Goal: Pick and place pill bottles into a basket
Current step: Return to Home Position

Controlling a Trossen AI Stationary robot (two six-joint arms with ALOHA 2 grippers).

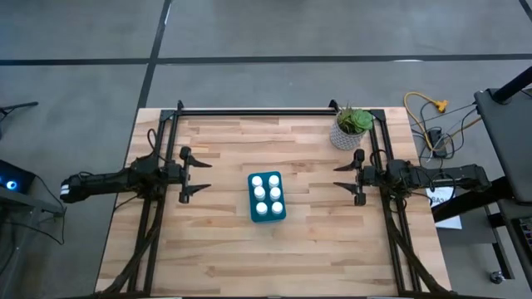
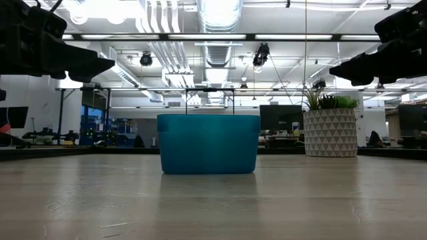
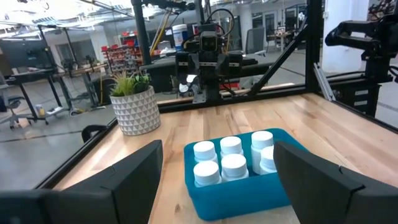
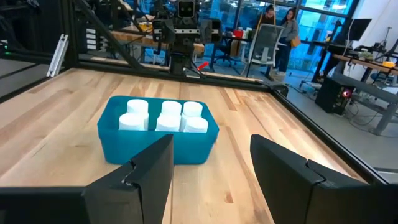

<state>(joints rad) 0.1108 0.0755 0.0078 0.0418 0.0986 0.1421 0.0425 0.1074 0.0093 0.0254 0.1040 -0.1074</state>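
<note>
Left gripper [image 1: 208,175] fingers [image 3: 134,180]: spread wide with nothing between them, tips aimed at the basket's left long side, well apart from it and raised off the wood.
Right gripper [image 1: 339,177] fingers [image 4: 146,177]: also spread and empty, facing the basket's right long side, well apart from it and raised.
Basket [image 1: 268,218]: small teal-blue rectangular plastic bin with rounded corners. It stands flat on the light wooden plank table [image 1: 216,249], between the two grippers and turned slightly askew.
Pill bottles [image 1: 259,193]: six small white cylindrical bottles with round white caps, all upright inside the basket in two rows of three. None lies outside it.
Why the bottles sit so: packed cap-up and side by side, they fill the basket, and its walls keep them from tipping.
Why the arms hang so: with every bottle in, the job looks done. Open, empty fingers held clear on either side suit a rest pose, so the step in hand reads as going home.
Plant pot [image 1: 347,133]: white pot with a triangle pattern and a green plant, beyond the basket's far right corner and nearer the right gripper than the basket.
Edges: black metal frame rails [image 1: 249,110] run past the basket's far side and along both flanks.
Open room: bare wood all round the basket, widest on its near side, with nothing between it and either gripper.
Risk: slight. The plant pot is the only thing near the right arm.
</note>
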